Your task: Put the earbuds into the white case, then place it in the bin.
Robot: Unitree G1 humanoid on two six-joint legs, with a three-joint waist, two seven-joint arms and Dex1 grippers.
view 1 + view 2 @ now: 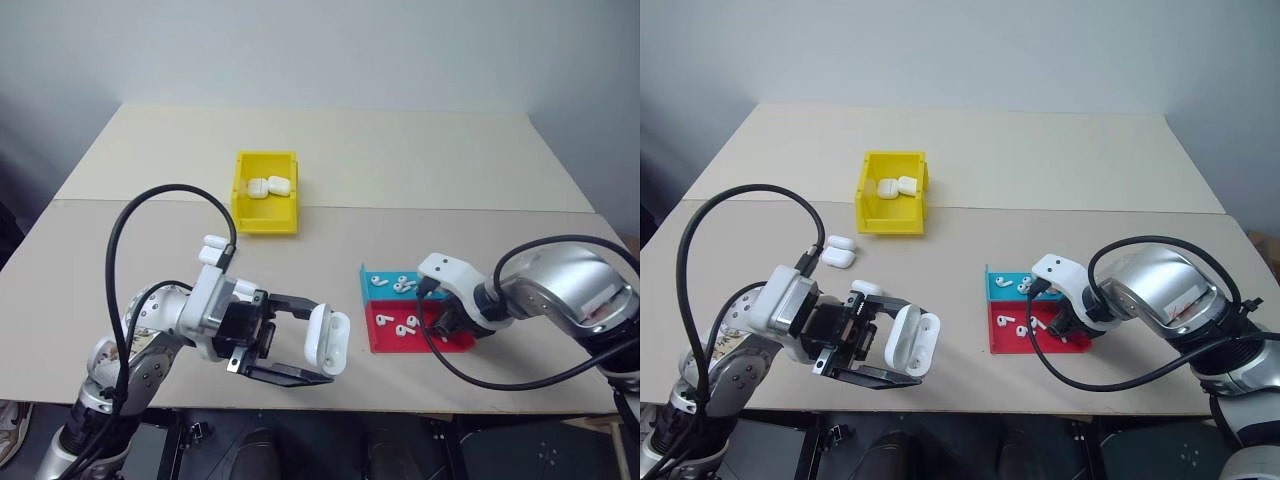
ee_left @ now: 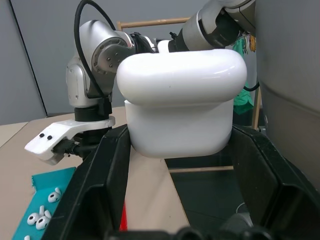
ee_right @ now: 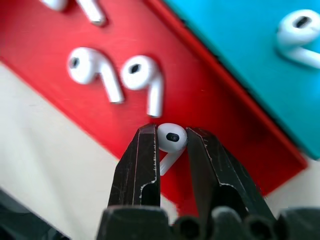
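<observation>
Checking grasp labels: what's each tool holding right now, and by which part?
Left tool: open white case, clamped across its body's sides, lid free. Right tool: one earbud, pinched at its rounded head, stem hanging between the fingers, over the red tray.

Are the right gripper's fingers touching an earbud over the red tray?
Touching. The right wrist view shows the right gripper with both fingers pressed against the head of one earbud, over the red tray.
</observation>
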